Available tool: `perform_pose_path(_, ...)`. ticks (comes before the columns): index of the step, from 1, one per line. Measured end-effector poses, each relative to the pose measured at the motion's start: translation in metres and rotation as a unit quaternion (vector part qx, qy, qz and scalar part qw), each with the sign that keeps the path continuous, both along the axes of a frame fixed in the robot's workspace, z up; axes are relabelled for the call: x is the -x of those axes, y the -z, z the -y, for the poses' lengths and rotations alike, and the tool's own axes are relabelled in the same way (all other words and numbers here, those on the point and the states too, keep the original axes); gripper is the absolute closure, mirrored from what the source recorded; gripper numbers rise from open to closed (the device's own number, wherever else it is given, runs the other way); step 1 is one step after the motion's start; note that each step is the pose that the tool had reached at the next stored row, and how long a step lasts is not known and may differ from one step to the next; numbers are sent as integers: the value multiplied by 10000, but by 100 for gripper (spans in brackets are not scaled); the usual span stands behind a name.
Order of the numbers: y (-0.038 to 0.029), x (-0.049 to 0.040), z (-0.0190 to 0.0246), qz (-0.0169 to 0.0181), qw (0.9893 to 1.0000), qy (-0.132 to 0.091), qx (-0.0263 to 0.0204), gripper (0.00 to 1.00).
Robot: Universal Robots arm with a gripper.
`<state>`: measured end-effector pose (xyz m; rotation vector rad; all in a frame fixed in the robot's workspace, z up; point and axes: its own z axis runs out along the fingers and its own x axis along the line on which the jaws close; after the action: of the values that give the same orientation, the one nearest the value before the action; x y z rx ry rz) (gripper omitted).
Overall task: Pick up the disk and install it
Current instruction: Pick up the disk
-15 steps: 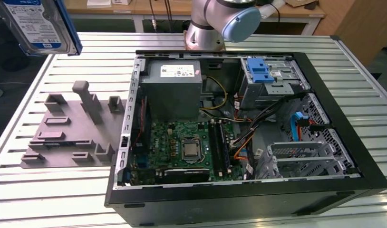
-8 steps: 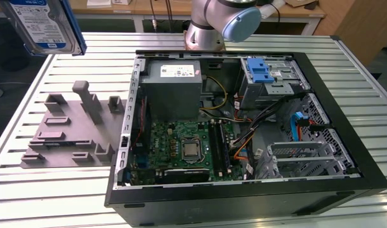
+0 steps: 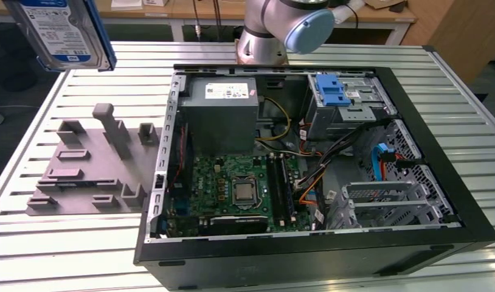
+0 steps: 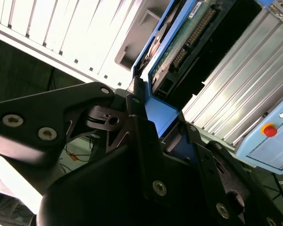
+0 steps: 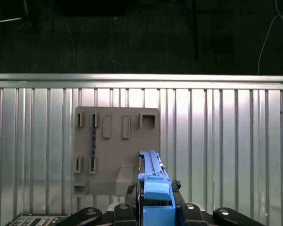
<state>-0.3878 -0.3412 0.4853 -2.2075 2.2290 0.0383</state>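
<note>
- The disk [image 3: 59, 30] is a flat silver drive with a white-and-blue label, framed by a blue plastic carrier.
- In the exterior view it hangs in the air at the upper left, label toward the camera, slightly tilted.
- In the second wrist view its green circuit-board side shows.
- The gripper [image 4: 162, 115] appears clamped on the carrier's blue end.

Arm [image 3: 268, 30] at 12 o'clock in exterior view: grey, upright, w/ blue-capped joint. Claw [image 4: 161, 117] black, in both wrist views, jaws clamped on either side of disk [image 4: 184, 37] by its blue frame; disk sticks out past fingertips.
</note>
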Motion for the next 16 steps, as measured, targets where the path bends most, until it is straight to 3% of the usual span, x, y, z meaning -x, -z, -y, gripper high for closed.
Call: perform_pose_path(16, 0, -114, 0, 0, 10000, 0, 0, 64)
